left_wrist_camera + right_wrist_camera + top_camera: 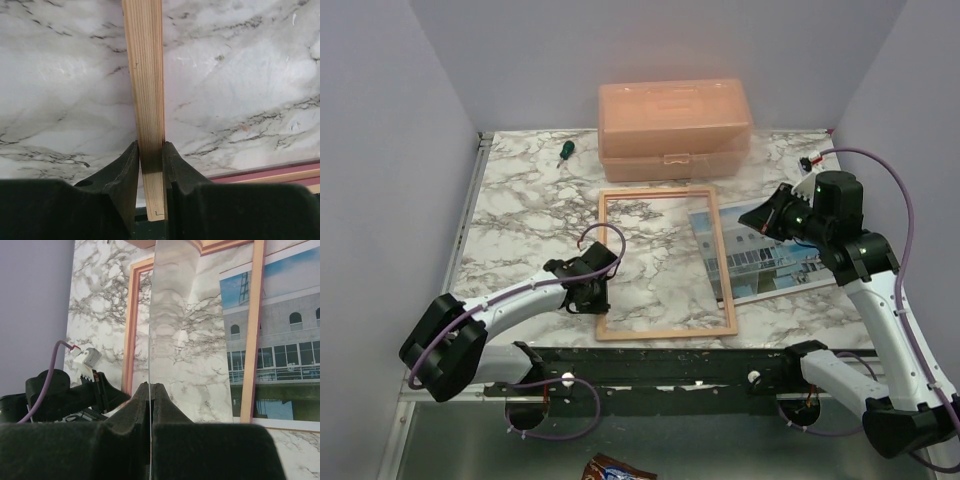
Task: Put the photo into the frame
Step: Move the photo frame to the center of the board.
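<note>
The frame (603, 250) lies flat on the marble table, pale wood side up. My left gripper (588, 285) is shut on its left rail, and the left wrist view shows the wood rail (147, 100) clamped between the jaws (150, 155). The photo (770, 265) lies right of the frame, its left edge under the right rail. My right gripper (765, 215) hovers above the photo's far end, shut on a thin clear pane (180, 300) seen edge-on. The right wrist view also shows the photo (280, 355) and the frame's right rail (252, 340).
An orange plastic box (675, 128) stands behind the frame. A green-handled screwdriver (563, 150) lies at the back left. A small white camera mount sits on my right gripper. A snack wrapper (610, 468) lies below the table's near edge.
</note>
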### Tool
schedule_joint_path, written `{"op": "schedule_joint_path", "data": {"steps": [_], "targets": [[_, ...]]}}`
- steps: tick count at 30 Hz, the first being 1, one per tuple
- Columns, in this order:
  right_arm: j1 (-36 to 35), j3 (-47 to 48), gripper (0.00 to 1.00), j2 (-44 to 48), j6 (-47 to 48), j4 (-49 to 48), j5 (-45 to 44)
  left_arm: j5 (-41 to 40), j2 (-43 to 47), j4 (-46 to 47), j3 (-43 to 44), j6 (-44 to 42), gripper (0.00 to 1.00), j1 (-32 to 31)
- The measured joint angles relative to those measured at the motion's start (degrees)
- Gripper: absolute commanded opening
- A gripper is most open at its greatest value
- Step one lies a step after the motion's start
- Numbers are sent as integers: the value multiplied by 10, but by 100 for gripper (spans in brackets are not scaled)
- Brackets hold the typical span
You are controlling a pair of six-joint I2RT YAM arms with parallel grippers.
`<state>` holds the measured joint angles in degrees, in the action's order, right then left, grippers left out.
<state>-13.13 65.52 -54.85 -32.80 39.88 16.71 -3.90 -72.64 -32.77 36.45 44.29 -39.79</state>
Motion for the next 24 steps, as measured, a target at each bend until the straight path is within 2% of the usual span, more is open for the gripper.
{"op": "schedule_joint_path", "data": {"steps": [6, 14, 20, 21, 22, 23, 24], "targets": [[0, -11, 1, -1, -2, -9, 17, -2, 0, -5, 0, 36, 0, -48], [0, -23, 1, -24, -2, -34, 58, -2, 2, 3, -10, 42, 0, -57], [0, -37, 1, -50, -2, -55, 98, -1, 37, 32, -42, 36, 0, -58], [0, -39, 1, -50, -2, -59, 101, -1, 41, 35, -45, 35, 2, -58], [0, -40, 1, -50, -2, -62, 105, -1, 45, 36, -47, 35, 14, -58], [0, -40, 1, -50, -2, -66, 108, -1, 49, 35, -49, 33, 32, -59], [0, -40, 1, -50, -2, -72, 112, -1, 51, 35, -51, 31, 46, -59]]}}
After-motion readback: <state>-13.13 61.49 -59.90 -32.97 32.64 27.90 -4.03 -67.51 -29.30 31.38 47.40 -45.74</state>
